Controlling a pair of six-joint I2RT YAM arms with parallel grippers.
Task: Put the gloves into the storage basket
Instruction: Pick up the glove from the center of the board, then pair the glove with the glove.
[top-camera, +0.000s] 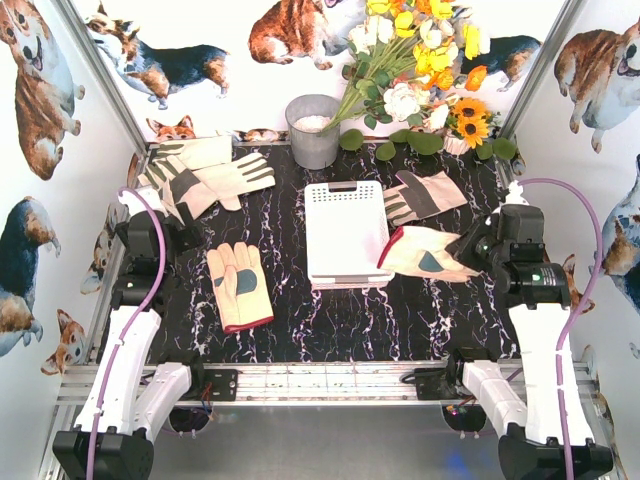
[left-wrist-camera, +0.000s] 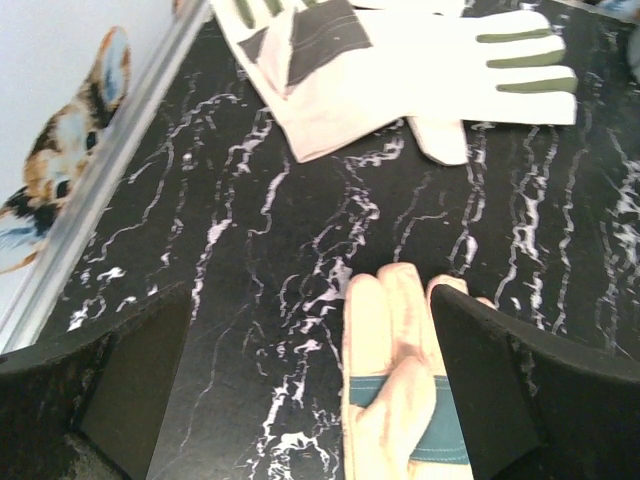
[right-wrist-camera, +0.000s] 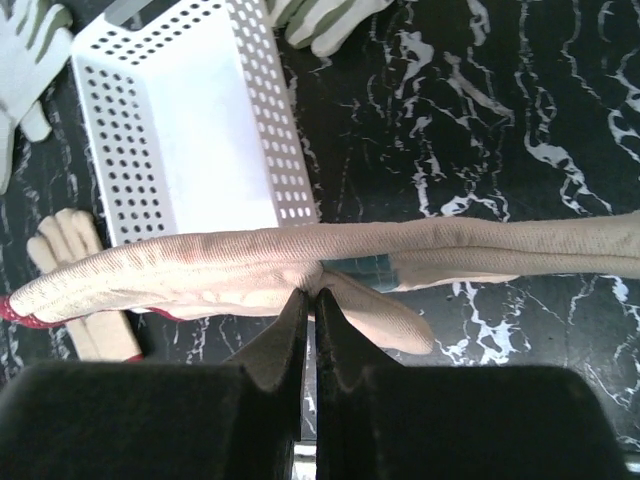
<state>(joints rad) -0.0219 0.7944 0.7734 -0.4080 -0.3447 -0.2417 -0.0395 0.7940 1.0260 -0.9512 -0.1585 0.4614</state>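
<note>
Right gripper (right-wrist-camera: 308, 300) is pinched shut on the held glove (top-camera: 425, 255), mid-body. The glove hangs edge-on, with cuff and fingers sagging either side of the jaws. It is lifted at the right side of the basket (top-camera: 345, 280), red cuff just over the rim and the rest outside, above the table (top-camera: 320, 325). No glove shows inside the basket.

Step in hand, as I read it: carry over and drop.
- Slide left until the pinch point is over the basket's middle, not just the cuff.
- The glove lies across the basket's short side. Turn the wrist so it runs along the long side, or an end will likely drape over the rim.
- It's floppy, so go low before you let go; a high drop may fold it onto the wall.
- Don't drag the trailing fingers over the rim; the light basket could shift.

Left gripper (left-wrist-camera: 308, 310) is spread wide and holds nothing. It is high over the table just short of the fingertips of the tan glove (left-wrist-camera: 395, 390). Let it carry on to that glove.

Also left to do: back-left gloves (top-camera: 205, 175) and the far glove (top-camera: 425, 195) past the basket's right back corner.
</note>
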